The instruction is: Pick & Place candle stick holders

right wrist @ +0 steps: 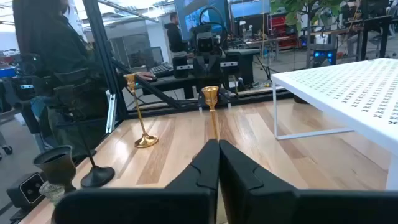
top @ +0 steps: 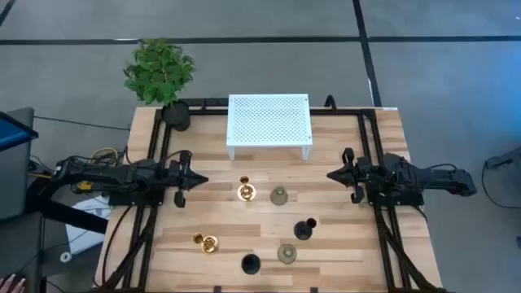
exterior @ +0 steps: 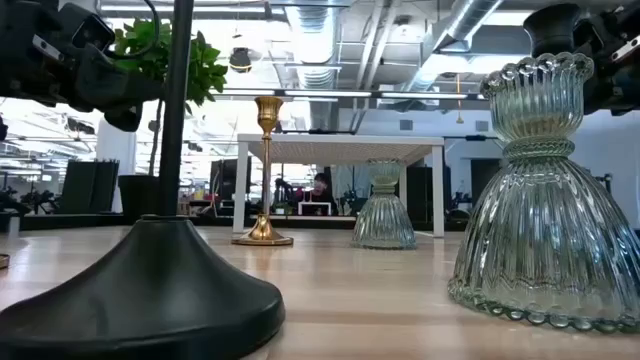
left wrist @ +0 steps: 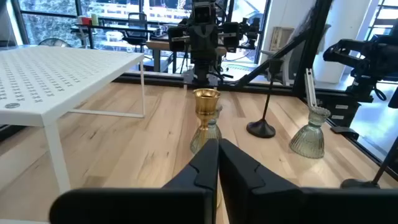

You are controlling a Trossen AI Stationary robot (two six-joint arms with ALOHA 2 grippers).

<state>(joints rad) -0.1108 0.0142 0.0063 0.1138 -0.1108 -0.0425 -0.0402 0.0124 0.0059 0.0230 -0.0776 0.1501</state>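
Six candle stick holders standing on the pale wooden slatted counter [top: 342,244], none held. Shiny gold holder [top: 245,190] upright near the counter's middle, just in front of the white perforated metal riser shelf [top: 269,122]; ribbed grey-green glass holder [top: 279,195] just beside it toward the right arm. Second gold holder [top: 206,242] nearer the front edge on the left arm's side. Black holder with round base and thin stem [top: 304,229] right of centre; second black holder [top: 251,263] at the front edge; second grey-green glass holder [top: 286,254] between those two, near the front.

Left gripper [top: 198,180] hovering at the counter's left side, pointing inward toward the middle gold holder, jaws together on nothing. Right gripper [top: 333,174] at the right side, facing inward, jaws likewise pressed together and empty.

Green leafy plant in a black pot [top: 163,77] at the far left corner of the counter.
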